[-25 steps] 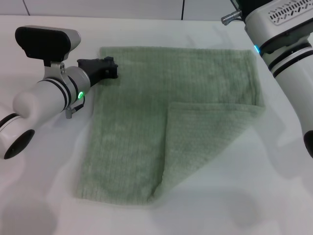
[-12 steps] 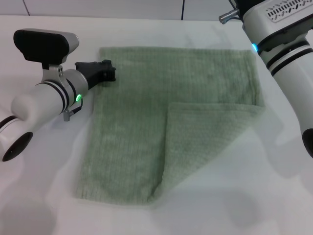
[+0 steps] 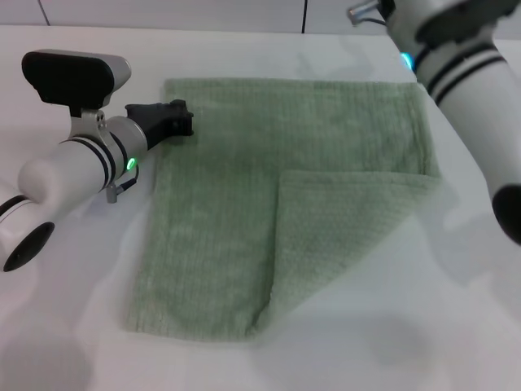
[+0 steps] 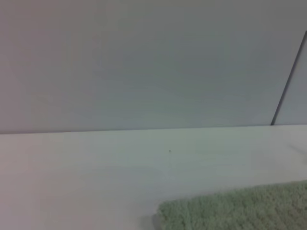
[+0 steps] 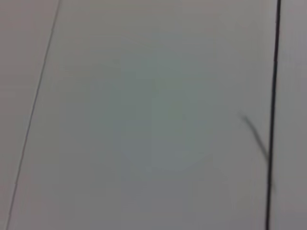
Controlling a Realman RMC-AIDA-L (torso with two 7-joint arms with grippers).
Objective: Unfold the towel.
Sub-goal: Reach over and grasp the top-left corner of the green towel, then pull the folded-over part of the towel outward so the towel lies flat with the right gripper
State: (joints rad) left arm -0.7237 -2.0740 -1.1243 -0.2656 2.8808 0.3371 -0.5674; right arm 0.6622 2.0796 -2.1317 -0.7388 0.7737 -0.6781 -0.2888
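Observation:
The pale sage-green towel (image 3: 236, 187) lies flat on the white table, with its near right corner folded back over it as a triangular flap (image 3: 342, 228). My left gripper (image 3: 172, 119) is low at the towel's far left corner, its black tip at the hem. The left wrist view shows only that towel corner (image 4: 240, 211), the white table and the wall. My right arm (image 3: 456, 65) hangs above the towel's far right corner; its gripper is out of the picture. The right wrist view shows only blank wall.
The white table (image 3: 391, 342) surrounds the towel on all sides. A wall with panel seams (image 3: 305, 16) runs along the far edge. My left forearm (image 3: 73, 171) lies over the table left of the towel.
My left gripper has barely moved, still at the towel's corner. My right arm has shifted a little to the left. The towel has not moved.

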